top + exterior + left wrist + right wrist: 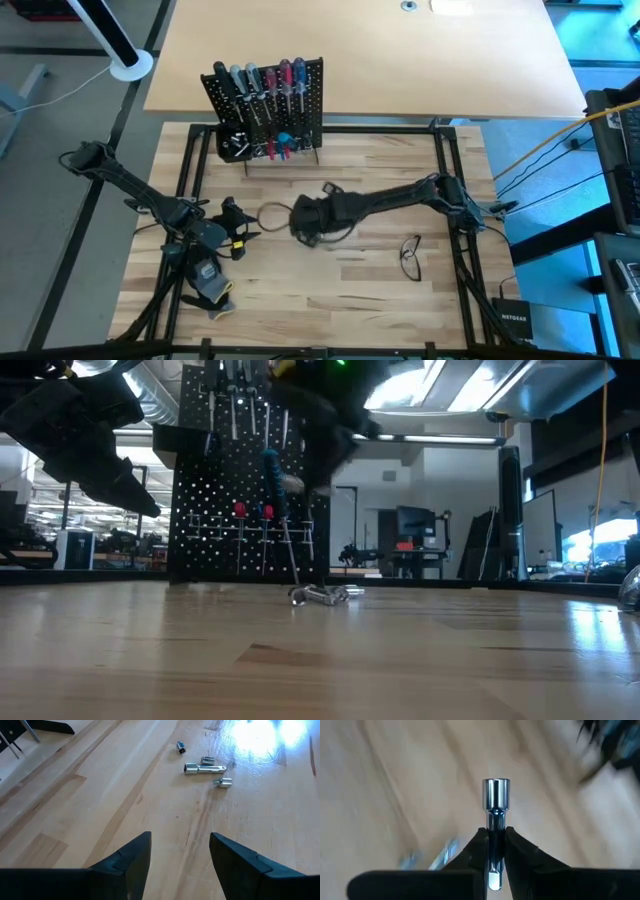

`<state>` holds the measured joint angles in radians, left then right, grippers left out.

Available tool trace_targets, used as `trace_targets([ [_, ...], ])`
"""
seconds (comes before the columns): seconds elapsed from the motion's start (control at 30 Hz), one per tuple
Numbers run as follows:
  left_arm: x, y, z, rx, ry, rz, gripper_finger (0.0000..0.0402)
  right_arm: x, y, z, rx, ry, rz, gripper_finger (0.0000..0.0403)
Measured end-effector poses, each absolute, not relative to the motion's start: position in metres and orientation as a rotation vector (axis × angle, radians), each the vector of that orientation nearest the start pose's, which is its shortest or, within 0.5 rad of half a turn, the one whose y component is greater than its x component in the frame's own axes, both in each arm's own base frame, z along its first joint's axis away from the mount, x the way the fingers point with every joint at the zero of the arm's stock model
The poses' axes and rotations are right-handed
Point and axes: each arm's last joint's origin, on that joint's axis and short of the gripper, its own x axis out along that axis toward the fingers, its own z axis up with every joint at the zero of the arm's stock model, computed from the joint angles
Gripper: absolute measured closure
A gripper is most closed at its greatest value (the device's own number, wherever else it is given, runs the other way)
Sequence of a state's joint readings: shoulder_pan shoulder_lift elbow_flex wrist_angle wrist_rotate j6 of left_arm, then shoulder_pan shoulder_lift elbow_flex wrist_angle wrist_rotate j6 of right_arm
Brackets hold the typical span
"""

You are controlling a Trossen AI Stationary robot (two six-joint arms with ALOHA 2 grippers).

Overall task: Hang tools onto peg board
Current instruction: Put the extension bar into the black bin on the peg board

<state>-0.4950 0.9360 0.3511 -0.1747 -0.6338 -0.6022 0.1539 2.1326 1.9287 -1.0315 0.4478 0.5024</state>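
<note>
Right gripper [494, 855] clenched on a silver socket bit [495, 800].
It hangs above mid-bench [350, 300]; left gripper [180, 855] gapes, empty, near loose bits [204, 767]; peg board [270, 105] stands behind.

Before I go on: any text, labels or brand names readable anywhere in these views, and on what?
"NETGEAR": white letters on a small black box at the table's right front corner, high view; small, so only just legible.
Peg board, tools and the silver socket bit in the right gripper: no readable markings.
Screens behind the table, low view: too blurred to read.
</note>
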Motion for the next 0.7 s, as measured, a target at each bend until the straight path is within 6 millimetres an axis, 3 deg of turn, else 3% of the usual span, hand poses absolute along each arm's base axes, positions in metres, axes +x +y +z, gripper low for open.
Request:
trace_targets([
  [0.17, 0.155, -0.064, 0.168, -0.174, 0.571, 0.315, 0.021, 0.466, 0.029, 0.28, 0.043, 0.85, -0.449, 0.0359],
  [0.5, 0.155, -0.064, 0.168, -0.172, 0.568, 0.32, 0.021, 0.505, -0.032, 0.326, 0.042, 0.267, -0.325, 0.0356],
  [0.7, 0.155, -0.064, 0.168, -0.171, 0.566, 0.322, 0.021, 0.523, -0.069, 0.325, 0.046, -0.032, -0.266, 0.0355],
])
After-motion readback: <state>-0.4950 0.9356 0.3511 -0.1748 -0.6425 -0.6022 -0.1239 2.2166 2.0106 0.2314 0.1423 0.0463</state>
